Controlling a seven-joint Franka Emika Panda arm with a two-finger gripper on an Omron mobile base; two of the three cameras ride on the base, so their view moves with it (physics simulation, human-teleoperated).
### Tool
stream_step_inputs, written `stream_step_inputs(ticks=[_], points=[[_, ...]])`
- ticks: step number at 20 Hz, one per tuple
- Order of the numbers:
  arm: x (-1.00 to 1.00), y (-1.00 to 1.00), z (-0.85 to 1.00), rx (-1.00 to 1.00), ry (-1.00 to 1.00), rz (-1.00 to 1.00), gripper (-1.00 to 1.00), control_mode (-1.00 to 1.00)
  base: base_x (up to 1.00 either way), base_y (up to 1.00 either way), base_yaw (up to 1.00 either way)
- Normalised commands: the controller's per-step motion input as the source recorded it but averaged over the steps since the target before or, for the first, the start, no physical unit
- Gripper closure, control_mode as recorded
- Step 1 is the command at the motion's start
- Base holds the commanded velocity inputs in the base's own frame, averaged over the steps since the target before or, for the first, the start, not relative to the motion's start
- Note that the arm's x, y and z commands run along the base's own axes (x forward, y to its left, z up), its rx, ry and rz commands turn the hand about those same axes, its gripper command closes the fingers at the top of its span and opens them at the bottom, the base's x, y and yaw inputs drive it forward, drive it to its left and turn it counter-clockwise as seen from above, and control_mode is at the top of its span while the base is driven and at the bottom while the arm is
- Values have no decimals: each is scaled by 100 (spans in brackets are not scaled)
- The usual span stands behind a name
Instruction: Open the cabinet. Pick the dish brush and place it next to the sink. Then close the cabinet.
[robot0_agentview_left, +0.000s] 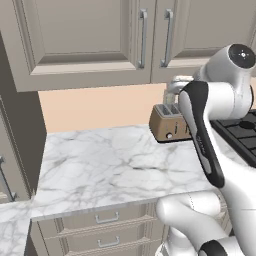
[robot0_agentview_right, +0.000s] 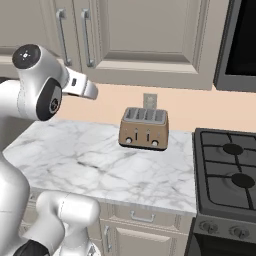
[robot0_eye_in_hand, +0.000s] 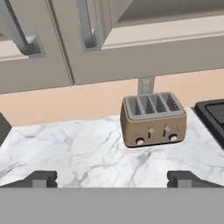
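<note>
One cabinet (robot0_agentview_left: 95, 40), two doors, both closed, two vertical bar handles (robot0_agentview_left: 143, 37) side by side at the centre seam. Dish brush can't be seen anywhere in the frames; can't tell where it is. One toaster (robot0_agentview_right: 144, 129), four slots, on the marble desk (robot0_agentview_left: 115, 160) near the back wall, just left of the stove (robot0_agentview_right: 227, 175). Stove shows two burners in the right base view. Two drawer pulls (robot0_agentview_left: 107, 217) visible under the desk's front edge in the left base view. Pincer (robot0_eye_in_hand: 112, 179) released, fingertips (robot0_eye_in_hand: 41, 178) spread wide, nothing between them, facing the toaster and the cabinet's underside. Desk left of and in front of the toaster is bare marble out to the front edge. A dark panel (robot0_agentview_right: 240, 40) hangs above the stove, right of the cabinet.
</note>
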Motion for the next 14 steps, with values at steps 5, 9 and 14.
stream_step_inputs(ticks=[5, 9, 14], points=[[5, -1, 9, 2, -6, -2, -100, -100, 0, 0, 0], [0, 0, 31, 1, -12, 2, -100, -100, 0, 0, 0], [0, 0, 35, 0, -5, 12, -100, -100, 0, 0, 0]])
